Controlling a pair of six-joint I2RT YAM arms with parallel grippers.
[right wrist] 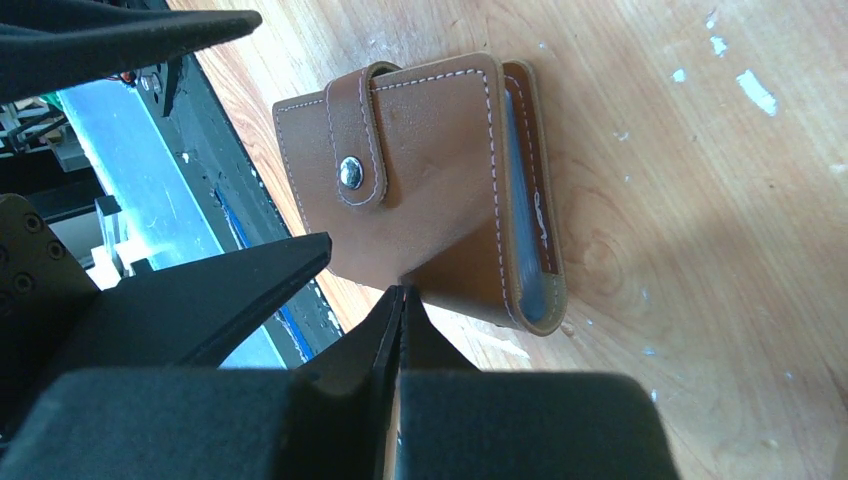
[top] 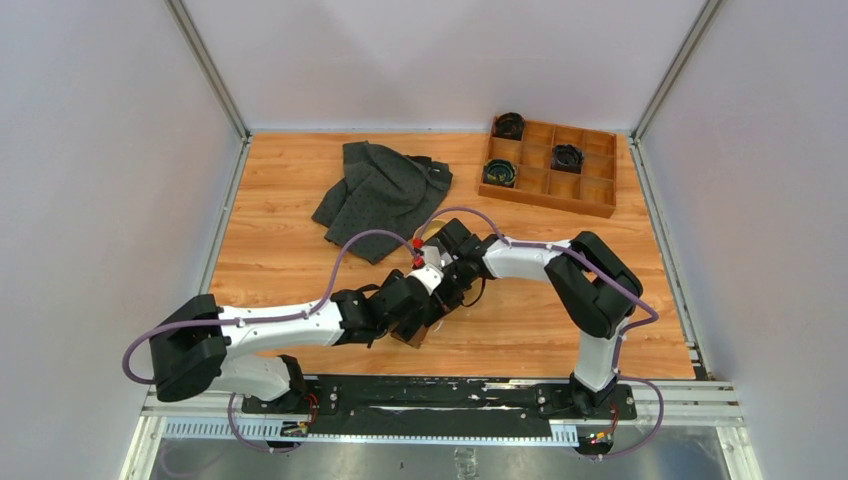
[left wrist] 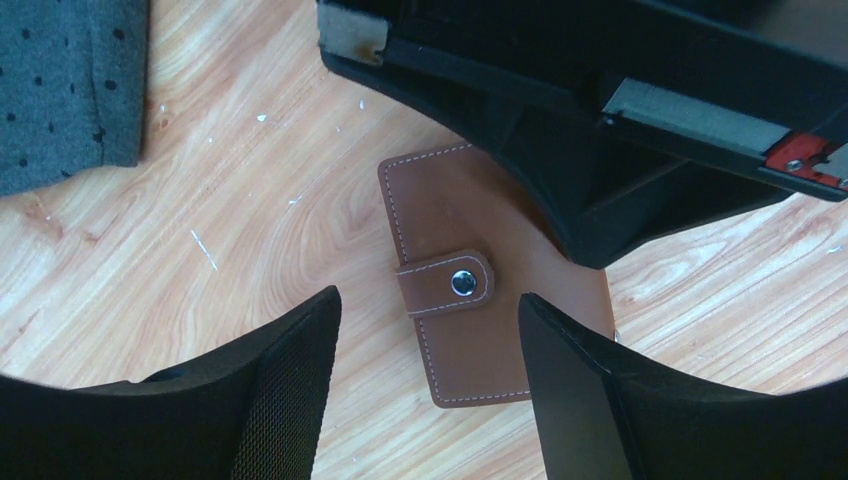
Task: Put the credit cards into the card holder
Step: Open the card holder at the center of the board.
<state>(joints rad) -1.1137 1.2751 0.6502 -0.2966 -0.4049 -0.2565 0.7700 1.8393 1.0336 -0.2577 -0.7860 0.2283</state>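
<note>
Lying on table (top: 300,260): wallet (left wrist: 470,230), snapped shut
Your left tool (left wrist: 428,298): open, straddling the wallet
Your right tool (right wrist: 400,295): closed, tip at wallet's edge

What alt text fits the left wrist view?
A closed brown leather card holder, snap strap fastened, lies flat on the wooden table, framed below by the two black fingers of the open left gripper. The right gripper overlaps its upper-right corner; a grey dotted cloth sits at top left.
</note>
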